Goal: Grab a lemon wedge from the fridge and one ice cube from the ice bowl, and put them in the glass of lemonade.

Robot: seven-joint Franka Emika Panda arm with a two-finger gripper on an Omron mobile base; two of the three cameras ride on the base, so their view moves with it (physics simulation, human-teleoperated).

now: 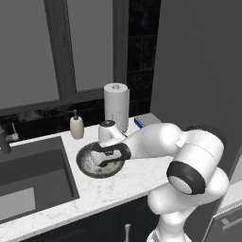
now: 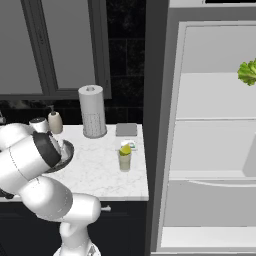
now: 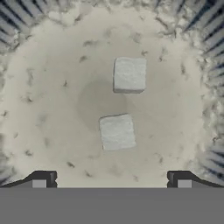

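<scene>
Jaws spread wide, hovering over the ice bowl (image 3: 39, 87) on the surface, nothing gripped. Best to drop straight down, centre on the nearer ice cube (image 3: 117, 131) and pinch just that one. Two cubes, other one (image 3: 129, 75) further back. One glass of lemonade (image 2: 124, 158) off near the fridge (image 2: 210, 150), wedge already in.

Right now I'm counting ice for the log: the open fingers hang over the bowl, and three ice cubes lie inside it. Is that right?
Not quite. The hand view shows two ice cubes, one farther from the fingers and one nearer, not three. The rest holds: the fingers are open above the bowl.
</scene>
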